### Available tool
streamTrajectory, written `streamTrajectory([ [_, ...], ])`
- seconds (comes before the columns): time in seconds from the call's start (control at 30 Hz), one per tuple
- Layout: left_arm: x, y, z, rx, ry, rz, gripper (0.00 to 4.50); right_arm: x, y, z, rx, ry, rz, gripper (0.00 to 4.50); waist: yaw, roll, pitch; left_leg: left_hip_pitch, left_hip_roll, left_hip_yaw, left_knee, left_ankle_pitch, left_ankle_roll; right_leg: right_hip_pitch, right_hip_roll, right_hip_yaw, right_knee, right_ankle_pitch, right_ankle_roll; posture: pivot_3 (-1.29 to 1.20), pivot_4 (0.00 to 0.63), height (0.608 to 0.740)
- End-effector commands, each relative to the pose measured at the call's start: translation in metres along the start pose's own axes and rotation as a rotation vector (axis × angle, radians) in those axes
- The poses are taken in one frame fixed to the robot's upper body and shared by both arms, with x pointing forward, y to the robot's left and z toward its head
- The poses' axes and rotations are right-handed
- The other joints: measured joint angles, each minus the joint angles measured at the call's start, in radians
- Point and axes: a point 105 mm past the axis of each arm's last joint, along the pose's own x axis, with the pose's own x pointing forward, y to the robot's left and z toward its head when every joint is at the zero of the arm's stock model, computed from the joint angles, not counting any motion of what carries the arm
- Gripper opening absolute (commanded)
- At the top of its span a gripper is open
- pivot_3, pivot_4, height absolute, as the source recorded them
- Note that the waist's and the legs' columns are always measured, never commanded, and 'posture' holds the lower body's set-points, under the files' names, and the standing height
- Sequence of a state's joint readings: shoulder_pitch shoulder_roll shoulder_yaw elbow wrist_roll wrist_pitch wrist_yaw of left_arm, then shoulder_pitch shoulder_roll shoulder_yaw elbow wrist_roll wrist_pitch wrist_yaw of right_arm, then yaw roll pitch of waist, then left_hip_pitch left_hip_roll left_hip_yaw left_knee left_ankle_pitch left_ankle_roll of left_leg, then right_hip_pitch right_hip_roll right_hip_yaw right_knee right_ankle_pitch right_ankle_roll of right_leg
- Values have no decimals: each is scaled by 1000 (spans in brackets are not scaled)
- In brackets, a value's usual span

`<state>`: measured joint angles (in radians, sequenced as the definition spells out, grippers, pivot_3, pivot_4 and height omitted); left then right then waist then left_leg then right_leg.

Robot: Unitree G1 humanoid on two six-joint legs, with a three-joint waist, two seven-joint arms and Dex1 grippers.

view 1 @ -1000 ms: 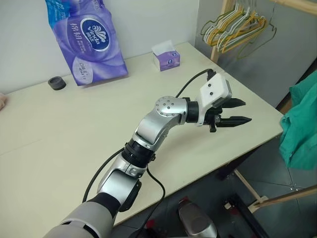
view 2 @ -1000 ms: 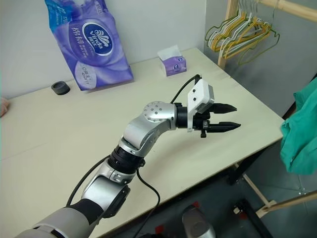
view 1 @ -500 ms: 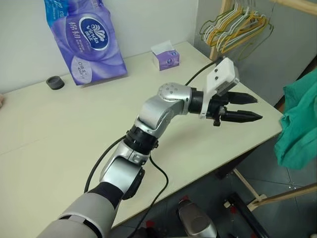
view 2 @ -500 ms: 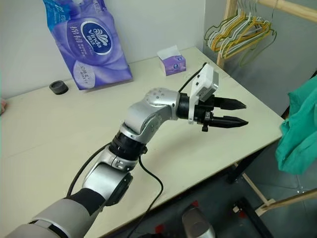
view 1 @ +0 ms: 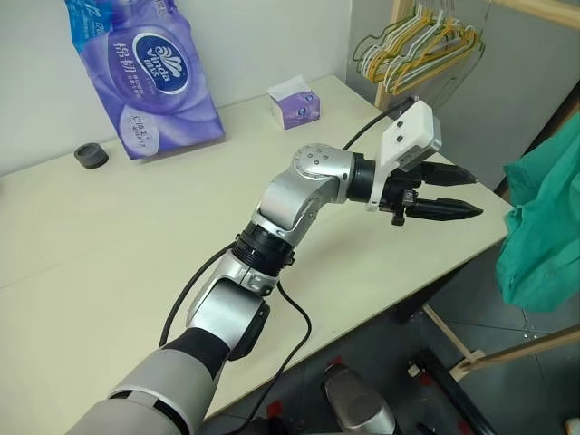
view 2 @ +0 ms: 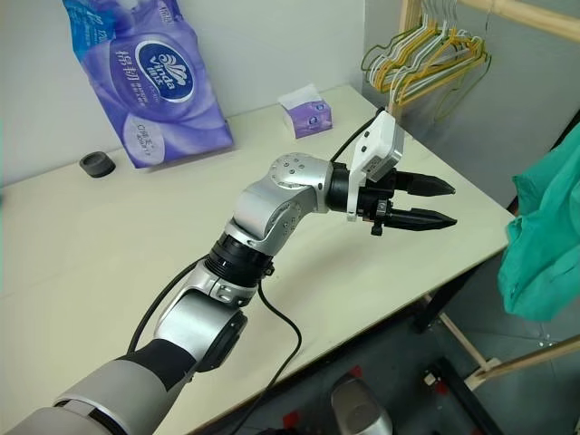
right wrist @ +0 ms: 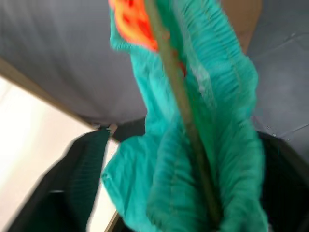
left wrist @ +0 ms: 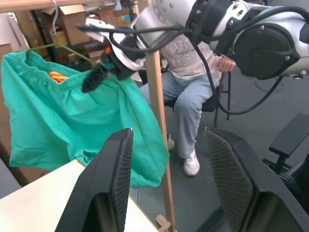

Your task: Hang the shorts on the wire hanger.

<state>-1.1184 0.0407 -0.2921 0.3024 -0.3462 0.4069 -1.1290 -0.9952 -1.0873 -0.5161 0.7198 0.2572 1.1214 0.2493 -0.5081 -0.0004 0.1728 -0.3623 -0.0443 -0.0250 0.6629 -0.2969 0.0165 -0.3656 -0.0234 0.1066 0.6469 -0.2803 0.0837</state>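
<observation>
Looks mostly done: the teal-green soft fabric shorts drape off the thin olive wire hanger, past the bench's right edge. Right gripper sits at the waistband, jaws spread, apparently letting go. Left gripper hovers half-spread, empty, over the bench's right edge.

The teal-green shorts hang draped on the thin olive wire hanger, orange drawstring at the gathered waistband, just beside the right gripper.
</observation>
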Motion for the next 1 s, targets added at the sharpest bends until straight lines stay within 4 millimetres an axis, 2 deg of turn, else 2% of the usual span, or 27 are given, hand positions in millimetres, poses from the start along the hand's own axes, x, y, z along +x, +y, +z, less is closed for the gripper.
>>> streamTrajectory([
  [0.03, 4, -1, 12, 58, -10, -22, 2505, -16, 9, 34, -102, -186, -8, 4459, -8, 0, 0, 0, 0, 0, 0, 0, 0, 0, 0, 0, 0, 0, 0, -537, 156, 740],
  [0.17, 4, -2, 12, 60, -11, -26, 2505, -21, 21, 50, -257, -334, -27, 4459, -24, 1, -1, 0, 0, 2, 0, 0, 0, -1, 0, 2, 0, 1, 2, -538, 153, 740],
  [0.43, 3, -3, 9, 60, 1, -23, 2505, -30, 44, 69, -432, -554, -16, 4459, -32, 4, -2, 0, 0, 3, 0, 0, 0, -1, 0, 4, 0, 1, 2, -525, 152, 740],
  [0.53, 1, -1, 8, 62, 6, -10, 2505, -42, 67, 79, -534, -712, 34, 4459, -33, 4, -3, 0, 0, 4, 0, 0, 0, -2, 0, 5, 0, 1, 3, -512, 152, 740],
  [0.63, -3, 3, 6, 64, 12, 25, 2505, -54, 96, 79, -620, -836, 132, 4459, -38, 5, -3, 0, 0, 4, 0, 0, 1, -2, 0, 6, 1, 2, 3, -498, 149, 740],
  [0.7, -11, 8, 2, 68, 22, 79, 2505, -60, 122, 68, -648, -887, 250, 4459, -40, 5, -3, 0, 0, 4, 0, 0, 1, -2, 1, 6, 1, 2, 3, -498, 149, 740],
  [0.73, -18, 13, -1, 69, 31, 132, 2505, -62, 141, 55, -661, -890, 344, 4459, -41, 5, -3, 1, 0, 4, 0, 0, 1, -2, 1, 6, 1, 2, 4, -483, 144, 740],
  [0.8, -42, 22, -12, 56, 61, 269, 2505, -62, 178, 17, -669, -834, 549, 4459, -46, 5, -3, 1, 1, 4, 0, 0, 1, -2, 1, 7, 1, 3, 5, -468, 138, 740],
  [0.83, -51, 24, -17, 52, 73, 315, 2505, -63, 188, 5, -670, -810, 606, 4459, -48, 4, -4, 1, 3, 4, 0, 0, 1, -2, 2, 7, 1, 4, 6, -468, 138, 740],
  [0.9, -82, 29, -38, 47, 150, 486, 2505, -60, 205, -27, -632, -747, 697, 4459, -45, 3, -4, 1, 4, 4, 1, 0, 1, -3, 2, 7, 3, 6, 4, -437, 127, 740],
  [1.0, -121, 30, -60, 7, 224, 695, 2505, -60, 223, -63, -590, -662, 813, 4459, -18, 3, -4, 0, 3, 3, 3, 0, 1, -8, 0, 7, 11, 8, 0, -412, 120, 740],
])
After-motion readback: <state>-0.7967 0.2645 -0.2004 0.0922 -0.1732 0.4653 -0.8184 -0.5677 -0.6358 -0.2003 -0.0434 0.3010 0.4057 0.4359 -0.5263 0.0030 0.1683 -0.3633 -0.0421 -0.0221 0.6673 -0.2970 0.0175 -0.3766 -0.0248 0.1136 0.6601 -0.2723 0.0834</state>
